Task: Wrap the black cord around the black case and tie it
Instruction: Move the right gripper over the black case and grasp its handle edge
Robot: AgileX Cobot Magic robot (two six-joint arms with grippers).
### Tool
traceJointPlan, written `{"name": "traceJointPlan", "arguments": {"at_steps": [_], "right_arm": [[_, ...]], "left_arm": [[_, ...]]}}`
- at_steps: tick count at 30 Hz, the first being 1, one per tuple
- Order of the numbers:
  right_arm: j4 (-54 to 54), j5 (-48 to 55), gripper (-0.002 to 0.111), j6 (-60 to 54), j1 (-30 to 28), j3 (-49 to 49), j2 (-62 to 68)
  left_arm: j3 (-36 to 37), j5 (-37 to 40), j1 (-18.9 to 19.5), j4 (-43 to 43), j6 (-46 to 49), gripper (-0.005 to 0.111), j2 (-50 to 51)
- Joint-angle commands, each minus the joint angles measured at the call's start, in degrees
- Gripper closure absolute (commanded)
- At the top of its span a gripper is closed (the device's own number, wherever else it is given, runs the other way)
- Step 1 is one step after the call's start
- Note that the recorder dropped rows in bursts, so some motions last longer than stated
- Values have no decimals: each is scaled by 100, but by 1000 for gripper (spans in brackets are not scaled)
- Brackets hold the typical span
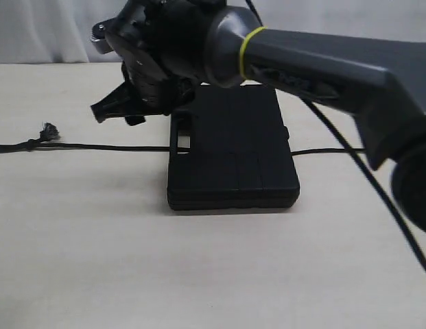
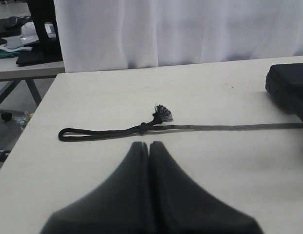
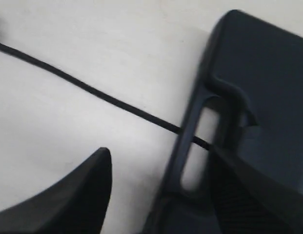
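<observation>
The black case (image 1: 233, 147) lies flat mid-table, its handle slot (image 1: 182, 140) on the left side. The black cord (image 1: 96, 146) runs straight across the table, meets the case at the slot and comes out on the right; its knot and frayed tuft (image 1: 46, 131) lie far left. My right gripper (image 1: 120, 115) reaches across over the case's handle side, open and holding nothing. In the right wrist view the right gripper (image 3: 160, 152) straddles the case (image 3: 258, 73) edge, with the cord (image 3: 92, 90) ahead. My left gripper (image 2: 149, 145) is shut and empty, high above the table and well away from the cord's knot (image 2: 141, 128) and tuft (image 2: 163, 113).
A thicker black robot cable (image 1: 377, 192) hangs down on the right. A white curtain (image 2: 180, 29) backs the table. The table's left edge (image 2: 41, 105) drops off to a floor and another bench with clutter (image 2: 24, 44).
</observation>
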Motion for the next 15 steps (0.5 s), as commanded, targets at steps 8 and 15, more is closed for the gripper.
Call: {"name": "traceJointPlan", "arguments": {"at_steps": [8, 15], "right_arm": [[56, 514, 53, 65, -145, -1144, 1168], [47, 348, 53, 196, -323, -1144, 1370]], "left_arm": [[9, -42, -32, -14, -50, 107, -23], [9, -42, -32, -14, -50, 107, -23]]}}
